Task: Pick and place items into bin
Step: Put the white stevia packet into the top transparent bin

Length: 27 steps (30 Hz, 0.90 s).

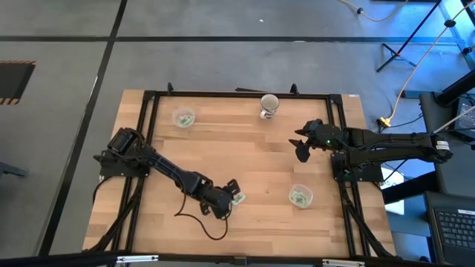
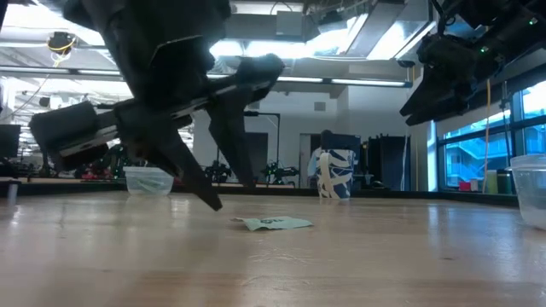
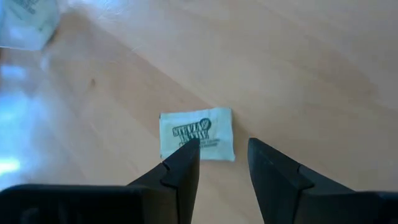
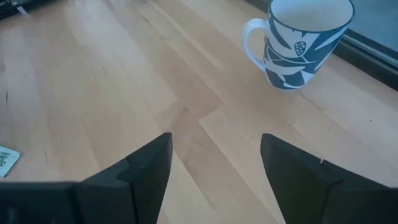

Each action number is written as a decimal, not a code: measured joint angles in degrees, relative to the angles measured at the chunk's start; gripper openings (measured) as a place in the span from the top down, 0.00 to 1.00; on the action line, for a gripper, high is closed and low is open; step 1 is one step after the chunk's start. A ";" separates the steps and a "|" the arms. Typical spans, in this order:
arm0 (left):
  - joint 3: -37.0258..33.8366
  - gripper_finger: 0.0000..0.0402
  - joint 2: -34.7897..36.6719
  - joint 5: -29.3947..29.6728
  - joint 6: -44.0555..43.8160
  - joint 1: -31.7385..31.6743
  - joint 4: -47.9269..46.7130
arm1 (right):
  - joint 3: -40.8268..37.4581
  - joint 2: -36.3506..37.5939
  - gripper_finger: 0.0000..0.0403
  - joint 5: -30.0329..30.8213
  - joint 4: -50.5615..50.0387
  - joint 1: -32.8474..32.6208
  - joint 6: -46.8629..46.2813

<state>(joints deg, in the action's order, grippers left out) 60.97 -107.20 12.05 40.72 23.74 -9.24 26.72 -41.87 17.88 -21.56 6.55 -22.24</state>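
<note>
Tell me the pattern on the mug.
The mug is white with dark blue leaf-like shapes, clearest in the right wrist view.

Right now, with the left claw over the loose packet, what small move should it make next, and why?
Probably lower the left claw straight down and a little forward. Its fingers are open, and the green-and-white packet lies flat on the wooden table just ahead of the tips, not yet between them. In the low view the tips seem above the surface. The right claw waits open near the mug.

Robot lab in an open office hall
Ceiling lights are glowing over desks, cables trailing across grey floor
</note>
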 joint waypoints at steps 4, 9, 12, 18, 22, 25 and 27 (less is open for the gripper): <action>-0.01 0.68 0.00 4.58 1.31 1.31 -0.10 | 0.00 0.00 0.39 -0.02 -0.02 0.00 0.00; 0.07 0.68 -0.98 6.31 2.57 2.49 0.50 | 0.00 -0.01 0.39 0.01 -0.10 0.00 -0.02; 0.11 0.68 -2.97 6.62 2.59 2.98 1.04 | 0.00 -0.02 0.39 -0.02 -0.18 0.02 -0.02; 0.33 0.68 -6.11 14.18 2.70 4.40 3.93 | 0.01 0.00 0.39 -0.02 -0.56 0.00 -0.02; 0.33 0.68 -7.18 15.61 3.38 4.48 4.53 | 0.02 0.00 0.39 -0.02 -0.63 0.00 0.02; 0.33 0.68 -7.21 14.93 3.03 4.38 4.31 | 0.00 0.00 0.39 -0.02 -0.66 0.00 0.06; 0.31 0.68 -7.24 14.91 2.62 4.36 4.23 | 0.00 0.00 0.39 -0.02 -0.66 0.00 0.07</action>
<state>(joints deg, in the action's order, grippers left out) 61.28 -114.43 26.97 43.34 28.10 -5.01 26.72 -41.87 17.87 -22.22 6.55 -22.17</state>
